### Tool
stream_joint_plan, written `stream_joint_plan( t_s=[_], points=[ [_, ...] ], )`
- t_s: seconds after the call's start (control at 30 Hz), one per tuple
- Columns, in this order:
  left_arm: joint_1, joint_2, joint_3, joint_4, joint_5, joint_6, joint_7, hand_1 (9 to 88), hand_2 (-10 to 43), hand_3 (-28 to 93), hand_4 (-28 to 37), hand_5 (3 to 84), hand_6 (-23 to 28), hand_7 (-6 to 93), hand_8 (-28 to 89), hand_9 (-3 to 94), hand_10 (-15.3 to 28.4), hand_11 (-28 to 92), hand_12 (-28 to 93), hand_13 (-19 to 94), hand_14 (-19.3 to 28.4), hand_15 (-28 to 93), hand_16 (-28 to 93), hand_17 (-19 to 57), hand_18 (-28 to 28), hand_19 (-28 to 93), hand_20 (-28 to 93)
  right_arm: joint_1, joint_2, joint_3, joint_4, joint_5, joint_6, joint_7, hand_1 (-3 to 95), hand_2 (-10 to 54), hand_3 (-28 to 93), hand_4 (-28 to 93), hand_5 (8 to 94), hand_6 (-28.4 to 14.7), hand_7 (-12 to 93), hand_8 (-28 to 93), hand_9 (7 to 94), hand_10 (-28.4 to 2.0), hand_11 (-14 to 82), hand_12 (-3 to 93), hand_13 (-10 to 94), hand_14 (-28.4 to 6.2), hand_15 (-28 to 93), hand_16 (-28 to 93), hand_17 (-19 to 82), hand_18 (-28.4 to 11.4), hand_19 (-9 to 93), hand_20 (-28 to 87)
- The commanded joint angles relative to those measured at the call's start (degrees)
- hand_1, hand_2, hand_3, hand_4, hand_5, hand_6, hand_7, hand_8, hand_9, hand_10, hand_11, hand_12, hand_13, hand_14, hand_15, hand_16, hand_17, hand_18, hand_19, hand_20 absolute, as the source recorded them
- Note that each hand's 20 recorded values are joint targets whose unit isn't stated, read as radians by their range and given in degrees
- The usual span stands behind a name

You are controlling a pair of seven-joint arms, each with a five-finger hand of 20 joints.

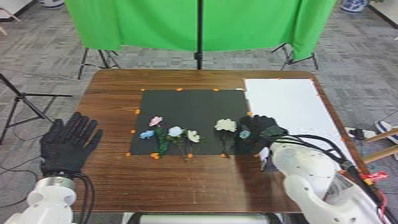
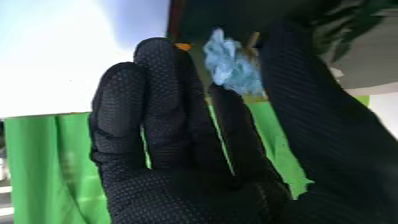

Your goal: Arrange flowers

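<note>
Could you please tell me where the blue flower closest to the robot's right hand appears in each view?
Head view: right of centre, on the near right part of the dark mat, beside the right hand, is the blue flower.
Right wrist view: between that hand's thumb and fingers.
Shared landmark: the green cloth.

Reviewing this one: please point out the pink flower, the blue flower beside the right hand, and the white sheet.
Pink flower (image 1: 156, 121): head view, on its petals.
Blue flower (image 2: 230, 62): right wrist view, on its petals.
White sheet (image 1: 289, 102): head view, on its bare surface.
</note>
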Motion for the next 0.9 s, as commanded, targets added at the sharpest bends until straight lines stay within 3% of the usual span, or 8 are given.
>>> stream_joint_plan(
  t_s=[0.03, 0.17, 0.3, 0.43, 0.5, 0.6, 0.7, 0.9],
  points=[
    [0.3, 0.24, 0.19, 0.33, -0.94, -0.40, 0.43, 30.5, 4.9, 75, -28.0, 36.2, 9.4, 17.3, -10, 29.5, 14.1, 29, 14, 24, 14.1, 45, -6, -5.7, 14.5, 36, 20, -1.3, -0.3, 1.9, -5.2, 4.2, -4.1, 2.1, 45.9, -9.5, 74, -28, 36.2, -12.1, 8, -9, 50.2, -22.0, 24.5, 20.1, 53, -17.7, 63, 21, 32, -25.1, 86, 28],
    [0.2, 0.36, 0.12, 0.46, -1.05, -0.64, 0.35, 29.8, 4.9, 75, -28.2, 36.1, 9.6, 16.8, -9, 29.4, 14.2, 29, 14, 24, 14.2, 45, -6, -5.7, 14.5, 36, 19, 1.0, -1.5, 3.7, -6.7, 9.6, -8.7, 3.8, 43.5, -9.5, 72, -28, 35.2, -12.8, 6, -8, 48.3, -23.0, 22.8, 19.9, 51, -18.9, 62, 20, 31, -25.7, 85, 27],
    [-0.6, 0.58, -0.18, 1.10, 0.13, -1.74, 0.05, 28.9, 5.8, 74, -28.2, 36.5, 9.7, 16.4, -9, 30.1, 14.4, 28, 14, 24, 14.4, 44, -6, -5.3, 14.5, 36, 19, 3.7, -2.1, 4.7, -6.3, 10.4, -0.1, 5.5, 34.9, -8.6, 69, -26, 34.4, -13.1, 4, -7, 45.8, -24.9, 18.4, 19.0, 48, -20.8, 56, 16, 30, -26.2, 83, 25],
    [-1.4, 1.21, -1.73, 1.50, 7.70, -3.97, -2.04, 28.3, 8.6, 74, -28.3, 41.2, 9.4, 15.1, -9, 34.0, 14.4, 24, 12, 26, 14.3, 39, -7, -4.0, 14.1, 33, 17, 4.6, -6.2, 10.1, -5.1, 18.7, 8.5, 4.9, 29.7, 2.6, 70, -23, 37.3, -13.1, 5, -7, 41.2, -26.5, 14.5, 17.4, 42, -22.9, 47, 12, 28, -24.9, 77, 20],
    [-1.6, 1.27, -3.23, 2.04, 12.39, -6.96, -2.10, 28.4, 10.0, 73, -28.3, 42.1, 9.3, 14.5, -9, 34.9, 14.3, 22, 11, 27, 14.0, 35, -7, -3.8, 13.9, 32, 16, 4.7, -8.7, 13.0, -3.8, 26.8, 14.1, 1.2, 29.1, 4.5, 71, -23, 37.5, -13.0, 6, -7, 38.1, -26.4, 13.1, 16.6, 37, -22.3, 42, 10, 24, -23.0, 71, 16],
    [-2.7, 1.90, -5.10, 2.88, 15.92, -9.88, -3.37, 28.2, 10.5, 73, -28.3, 42.7, 9.1, 11.8, -8, 34.8, 14.1, 18, 11, 26, 13.7, 30, -6, -3.5, 13.6, 31, 15, 4.6, -10.3, 14.6, -2.2, 36.3, 23.3, -1.3, 28.1, 5.3, 73, -24, 37.4, -10.9, 8, -8, 34.9, -24.1, 11.2, 15.3, 31, -21.1, 34, 10, 18, -21.3, 62, 13],
    [-4.0, 3.35, -6.64, 3.61, 14.30, -12.46, -3.62, 23.9, 12.6, 71, -28.3, 35.7, 7.6, 6.5, -7, 31.2, 13.7, 13, 10, 23, 12.8, 23, -6, -3.6, 13.3, 28, 14, 3.6, -10.5, 15.4, -0.6, 34.3, 29.4, -6.1, 27.5, 6.7, 76, -25, 40.2, -9.1, 11, -9, 34.5, -21.4, 10.6, 13.7, 25, -20.4, 28, 10, 14, -19.5, 55, 11],
    [-6.4, 5.18, -8.13, 5.67, 15.13, -15.28, -2.82, 19.1, 15.4, 68, -28.3, 30.3, 6.5, 2.6, -6, 27.2, 12.9, 8, 9, 19, 11.0, 14, -5, -3.3, 12.7, 24, 12, 1.9, -13.6, 20.7, 1.1, 50.4, 32.1, -10.3, 24.4, 7.2, 78, -27, 39.7, -5.7, 13, -11, 32.1, -16.4, 8.2, 10.6, 23, -17.5, 18, 10, 11, -17.5, 43, 11]
  ],
)
